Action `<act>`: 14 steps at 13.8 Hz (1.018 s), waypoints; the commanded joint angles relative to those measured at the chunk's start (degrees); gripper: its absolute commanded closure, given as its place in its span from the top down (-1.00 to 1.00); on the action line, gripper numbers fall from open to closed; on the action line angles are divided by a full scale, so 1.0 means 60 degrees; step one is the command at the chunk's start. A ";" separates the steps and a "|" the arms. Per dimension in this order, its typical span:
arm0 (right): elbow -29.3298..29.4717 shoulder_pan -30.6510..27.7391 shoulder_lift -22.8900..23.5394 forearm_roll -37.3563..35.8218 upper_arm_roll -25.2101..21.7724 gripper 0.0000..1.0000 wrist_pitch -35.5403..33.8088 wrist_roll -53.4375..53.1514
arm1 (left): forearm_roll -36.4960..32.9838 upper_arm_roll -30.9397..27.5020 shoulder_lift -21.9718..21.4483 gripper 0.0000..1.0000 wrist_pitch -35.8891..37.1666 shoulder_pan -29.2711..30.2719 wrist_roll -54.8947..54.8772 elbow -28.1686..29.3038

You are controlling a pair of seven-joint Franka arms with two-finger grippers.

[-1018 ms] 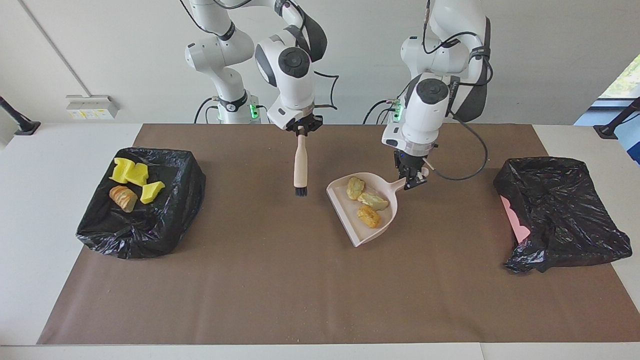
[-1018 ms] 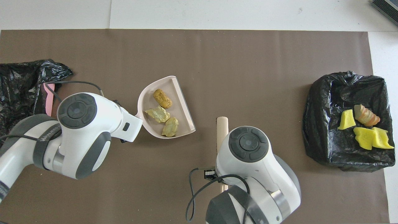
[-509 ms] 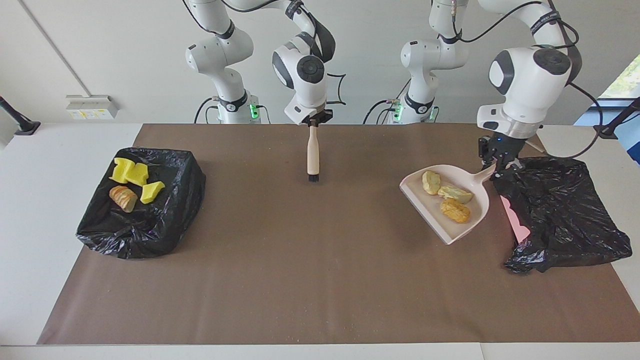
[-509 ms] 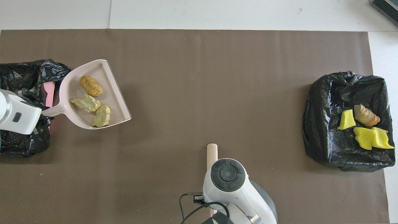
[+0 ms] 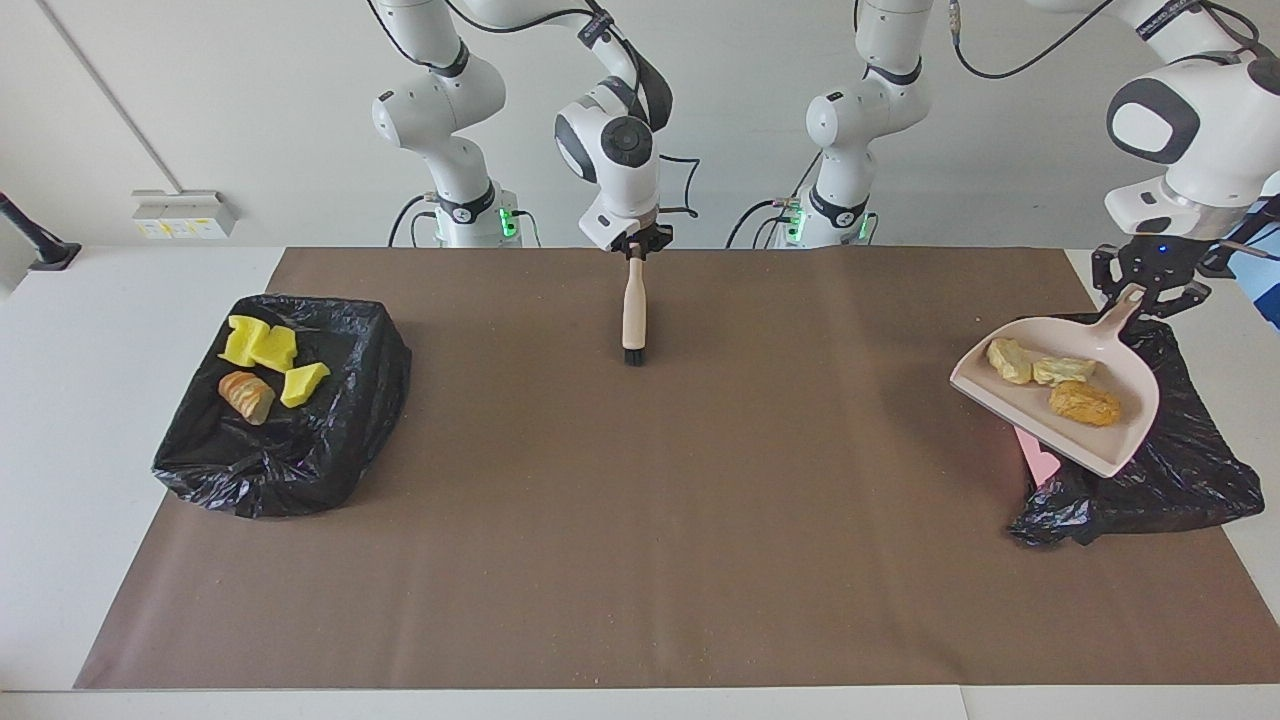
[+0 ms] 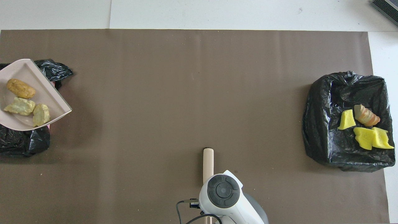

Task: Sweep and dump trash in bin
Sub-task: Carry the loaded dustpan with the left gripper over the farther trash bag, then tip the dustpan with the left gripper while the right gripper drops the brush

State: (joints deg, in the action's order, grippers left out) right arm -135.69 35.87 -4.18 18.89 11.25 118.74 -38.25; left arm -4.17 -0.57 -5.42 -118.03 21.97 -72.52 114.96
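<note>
Dustpan [image 5: 1090, 400] handle clamped in left pincer [image 5: 1150, 285] over a black bin [image 5: 1190, 470], partly hiding it, carrying three chunks [image 5: 1050, 385]. Brush [image 5: 634, 310] gripped by right pincer [image 5: 636, 248]; four pieces [image 5: 265, 365] in second bin [image 5: 320, 440].

Dustpan [image 6: 18, 77] cut by the overhead view's edge, its handle and left pincer [image 5: 1147, 290] unseen there.

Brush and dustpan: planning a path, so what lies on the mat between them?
Only bare brown mat between brush and dustpan, shown in the facing view.
</note>
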 commanded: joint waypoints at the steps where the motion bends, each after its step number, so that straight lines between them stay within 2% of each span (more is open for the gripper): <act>1: -0.0324 0.0027 -0.0080 0.0205 0.0000 -0.76 0.0513 -0.0026 | -0.0154 0.0051 0.0592 -1.00 0.0014 0.0802 -0.0159 -0.0905; 2: -0.0310 0.0027 -0.0080 0.0205 0.0000 0.05 0.0499 -0.0026 | -0.0357 0.0051 0.0929 -1.00 -0.0015 0.1183 -0.0421 -0.1373; 3: -0.0281 0.0041 -0.0065 0.0118 0.0000 0.95 0.0499 -0.0041 | -0.0939 0.0051 0.1324 -1.00 -0.0073 0.1303 -0.0902 -0.1885; 5: -0.0077 0.0027 -0.0007 -0.0087 0.0000 1.00 0.0557 -0.0041 | -0.2258 0.0051 0.1693 -1.00 -0.0321 0.1435 -0.2248 -0.2489; 7: 0.0420 -0.0118 0.0023 -0.0422 -0.0044 1.00 0.0514 -0.0070 | -0.3065 0.0051 0.1694 -1.00 -0.0352 0.1509 -0.2955 -0.2374; 10: 0.1167 -0.1229 0.0009 -0.0746 -0.0073 1.00 0.0470 -0.0070 | -0.4238 0.0037 0.1664 -1.00 -0.0177 0.1480 -0.3016 -0.2373; 14: 0.2149 -0.2227 -0.0021 -0.2455 -0.0088 1.00 0.0221 -0.0041 | -0.5878 0.0022 0.1694 -1.00 -0.0177 0.1333 -0.3016 -0.2490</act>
State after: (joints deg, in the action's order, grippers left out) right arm -125.46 24.56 -4.25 8.73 10.31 121.53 -38.22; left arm -35.69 -0.56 4.36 -119.68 30.31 -89.45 101.69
